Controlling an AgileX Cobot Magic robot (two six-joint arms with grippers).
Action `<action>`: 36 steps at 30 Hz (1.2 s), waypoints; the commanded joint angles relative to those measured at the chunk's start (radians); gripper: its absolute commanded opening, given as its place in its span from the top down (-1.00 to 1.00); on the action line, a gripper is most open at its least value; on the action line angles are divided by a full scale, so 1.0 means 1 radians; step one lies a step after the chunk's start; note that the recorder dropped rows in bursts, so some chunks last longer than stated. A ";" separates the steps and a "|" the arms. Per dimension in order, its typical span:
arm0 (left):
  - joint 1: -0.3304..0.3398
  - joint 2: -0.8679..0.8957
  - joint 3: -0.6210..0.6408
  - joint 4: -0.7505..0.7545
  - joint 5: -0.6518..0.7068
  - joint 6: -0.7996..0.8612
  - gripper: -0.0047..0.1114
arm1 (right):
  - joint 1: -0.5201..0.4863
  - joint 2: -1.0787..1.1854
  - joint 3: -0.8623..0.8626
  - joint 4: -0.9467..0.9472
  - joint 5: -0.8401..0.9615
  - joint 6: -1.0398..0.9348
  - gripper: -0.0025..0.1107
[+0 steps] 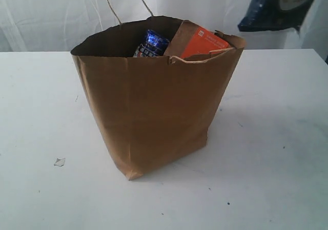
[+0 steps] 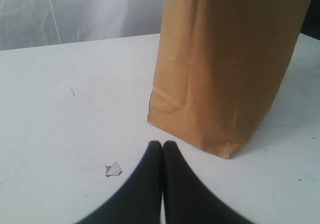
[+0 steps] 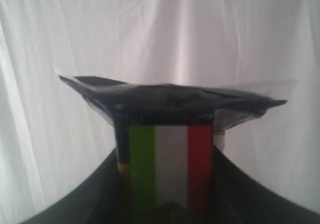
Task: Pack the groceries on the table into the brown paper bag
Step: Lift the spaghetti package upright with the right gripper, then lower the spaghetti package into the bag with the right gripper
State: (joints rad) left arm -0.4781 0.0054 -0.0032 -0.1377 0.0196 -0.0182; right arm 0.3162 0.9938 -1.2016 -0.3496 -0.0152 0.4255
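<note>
High exterior and low, near left wrist views share the brown paper bag (image 1: 154,112); right faces curtain (image 3: 55,39).

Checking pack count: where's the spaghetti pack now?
The spaghetti pack is clamped in the right gripper, high at the exterior view's top right, above and right of the brown paper bag.

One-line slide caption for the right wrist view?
Right gripper clamps the long spaghetti pack, tricolour label showing, against a white curtain.

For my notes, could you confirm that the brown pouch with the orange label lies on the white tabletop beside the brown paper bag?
Not quite: the brown pouch with the orange label sits inside the brown paper bag, not on the white tabletop, as the exterior view shows.
</note>
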 commanded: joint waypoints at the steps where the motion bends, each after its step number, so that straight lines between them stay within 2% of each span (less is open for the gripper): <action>1: 0.000 -0.005 0.003 -0.004 0.004 0.000 0.92 | 0.065 0.062 -0.042 -0.008 -0.178 -0.004 0.96; 5: 0.000 -0.005 0.003 -0.004 0.004 0.000 0.92 | 0.110 0.135 -0.078 -0.015 -0.236 -0.004 0.96; 20: 0.000 -0.005 0.003 -0.004 0.004 0.000 0.92 | 0.309 0.374 -0.205 -0.075 -0.270 -0.004 0.96; 36: 0.000 -0.005 0.003 -0.004 0.004 0.000 0.92 | 0.418 0.511 -0.284 -0.074 -0.217 -0.037 0.96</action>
State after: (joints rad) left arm -0.4781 0.0054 -0.0032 -0.1377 0.0196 -0.0182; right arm 0.7132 1.5103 -1.4620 -0.4237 -0.1854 0.3984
